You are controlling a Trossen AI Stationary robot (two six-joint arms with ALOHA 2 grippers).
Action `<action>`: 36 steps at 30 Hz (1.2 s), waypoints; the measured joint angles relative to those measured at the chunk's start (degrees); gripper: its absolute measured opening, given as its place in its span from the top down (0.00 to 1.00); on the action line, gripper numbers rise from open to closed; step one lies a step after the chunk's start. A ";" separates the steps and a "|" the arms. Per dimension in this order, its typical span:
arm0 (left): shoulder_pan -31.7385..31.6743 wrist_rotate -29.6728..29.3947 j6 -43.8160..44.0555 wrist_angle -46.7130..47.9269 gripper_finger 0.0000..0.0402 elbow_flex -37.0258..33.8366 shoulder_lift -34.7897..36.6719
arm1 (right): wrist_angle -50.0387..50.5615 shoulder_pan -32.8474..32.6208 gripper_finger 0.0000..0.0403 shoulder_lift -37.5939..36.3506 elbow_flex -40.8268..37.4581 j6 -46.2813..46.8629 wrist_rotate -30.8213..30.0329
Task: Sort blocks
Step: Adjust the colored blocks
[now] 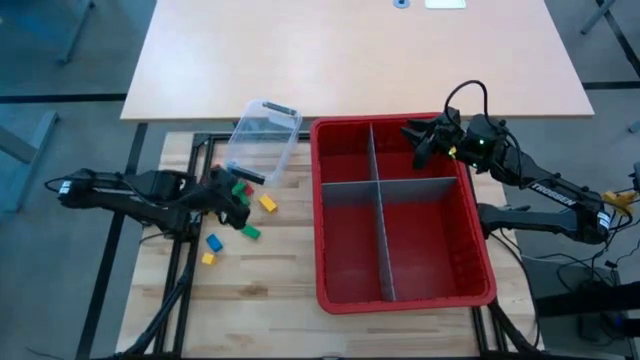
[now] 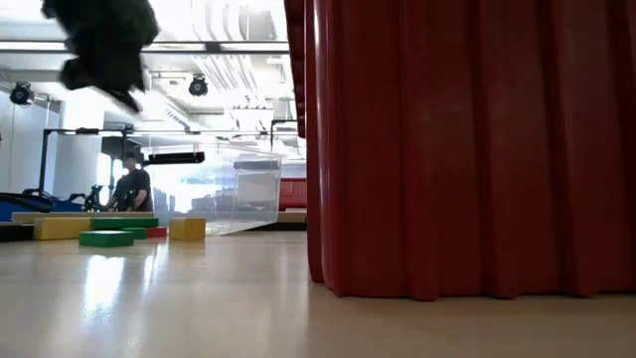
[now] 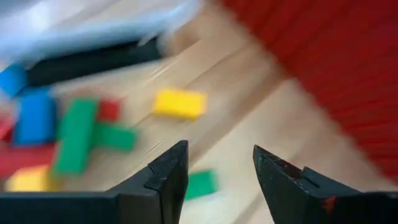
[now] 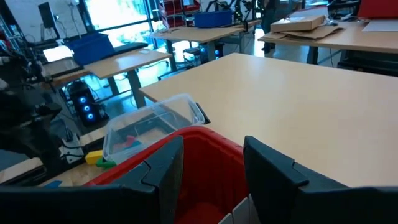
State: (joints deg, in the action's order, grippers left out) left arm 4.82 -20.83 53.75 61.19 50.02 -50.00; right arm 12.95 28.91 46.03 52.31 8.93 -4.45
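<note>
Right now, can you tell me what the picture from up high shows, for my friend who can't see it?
A red bin with grey dividers sits on a wooden table. Left of it, coloured blocks lie scattered by a clear tub, with the left claw over them. The right claw hovers at the bin's far corner.

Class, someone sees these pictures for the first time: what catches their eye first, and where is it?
First the big red bin, split by grey dividers into four compartments, right of centre on the wooden table. Next, the bright blocks scattered to its left, beside a clear tub. The left gripper hangs open over them; the right gripper is open over the bin's far rim.
</note>
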 joint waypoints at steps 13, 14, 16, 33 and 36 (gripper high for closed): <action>-2.54 -19.28 23.25 9.33 0.89 -5.62 -4.75 | 0.08 0.01 0.67 -0.61 0.00 0.48 -0.02; -3.19 -18.96 25.13 9.33 0.93 -6.27 -5.10 | 0.06 0.01 0.67 -0.62 0.00 0.48 -0.02; -3.94 -18.82 28.86 9.23 0.98 -7.22 -5.63 | 0.04 0.01 0.66 -0.66 0.00 0.48 -0.02; -5.79 -22.20 5.09 -23.79 1.00 -9.18 -10.98 | 0.06 0.00 0.68 -0.65 0.00 0.17 -0.04; -5.84 -22.19 4.37 -24.42 1.00 -8.24 -11.83 | 0.09 0.00 0.67 -0.65 0.00 0.15 -0.01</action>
State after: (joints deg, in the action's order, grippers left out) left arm -1.02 -43.03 58.12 36.76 41.78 -61.82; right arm 13.04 28.91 45.39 52.31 9.08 -4.46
